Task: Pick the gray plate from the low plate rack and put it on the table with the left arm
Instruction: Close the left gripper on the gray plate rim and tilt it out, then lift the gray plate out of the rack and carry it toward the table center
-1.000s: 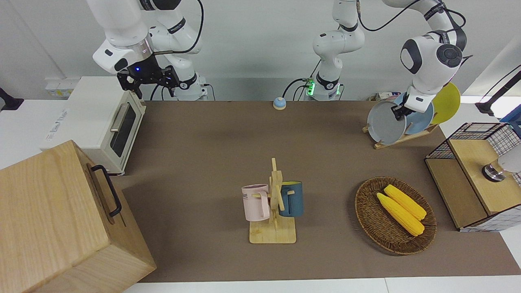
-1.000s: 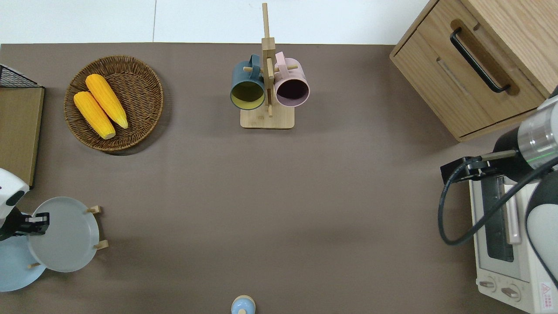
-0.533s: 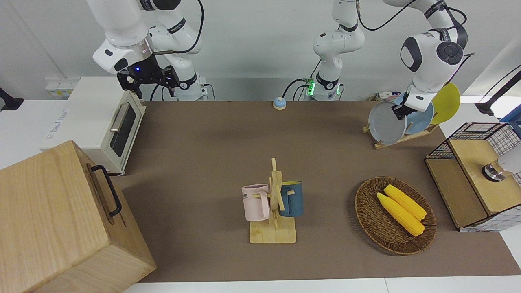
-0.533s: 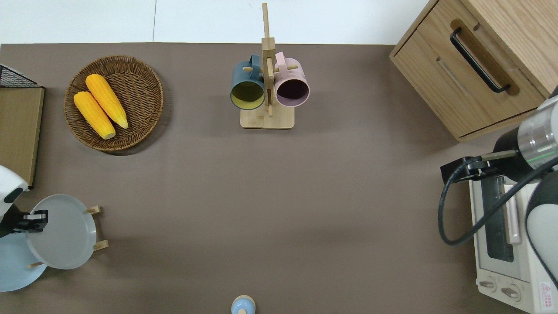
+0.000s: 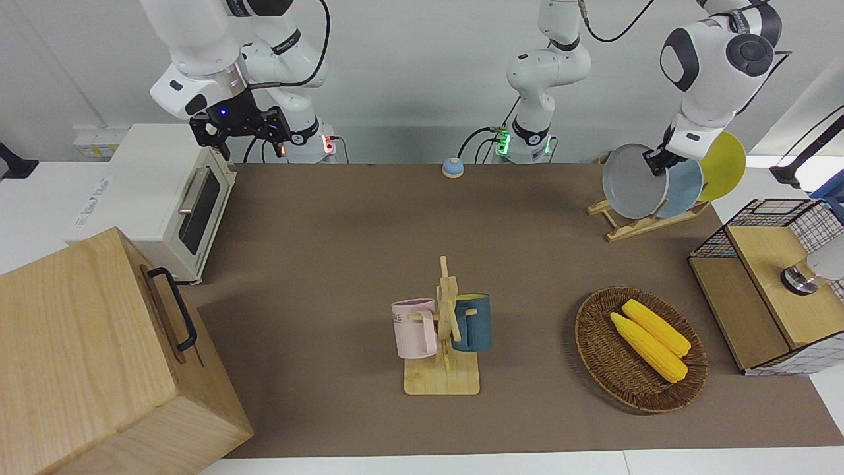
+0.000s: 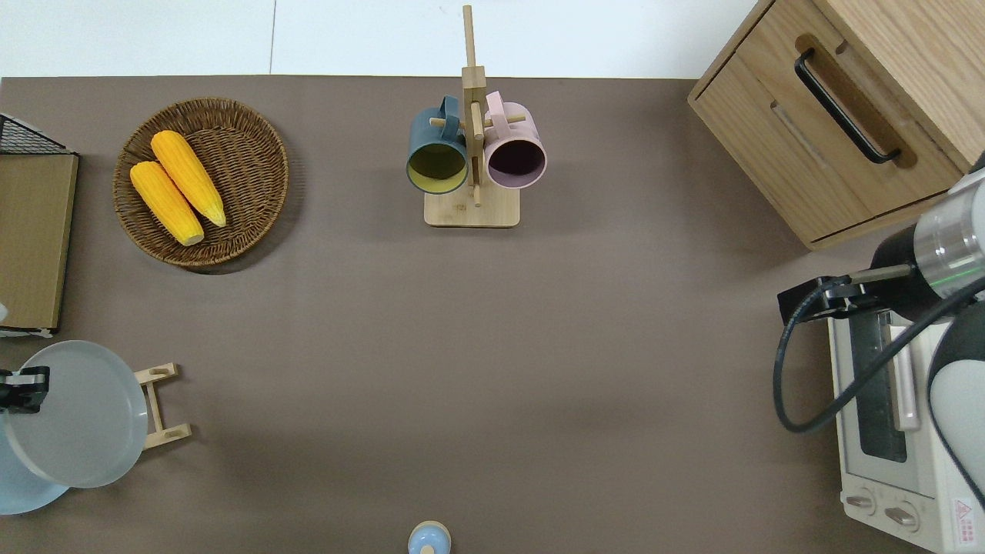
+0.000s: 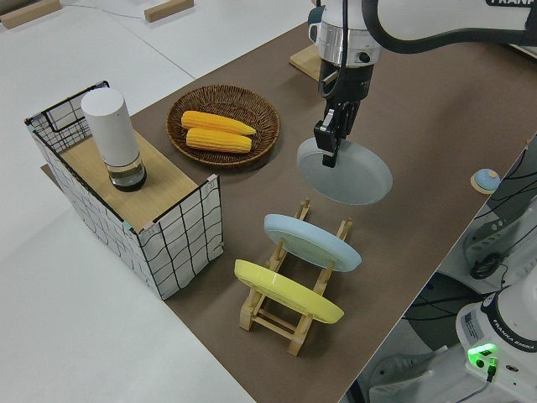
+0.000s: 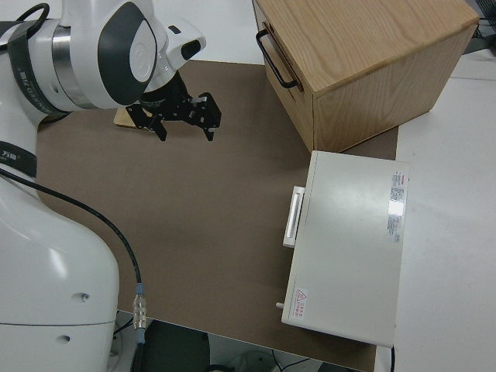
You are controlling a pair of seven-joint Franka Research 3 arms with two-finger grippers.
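above the low plate rack (image 7: 294,315), gray plate (image 7: 352,175) in left gripper (image 7: 329,144)

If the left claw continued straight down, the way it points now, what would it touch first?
It already grips the gray plate at the rim. Straight below the left claw, the low plate rack or the bare table near it comes first; depth is unclear.

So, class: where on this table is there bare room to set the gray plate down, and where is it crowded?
The gray plate hangs in the left gripper over the low plate rack. The widest bare stretch of the table runs from the rack to the toaster oven, nearer the robots than the mug tree. It is crowded around the wicker basket and wire crate.
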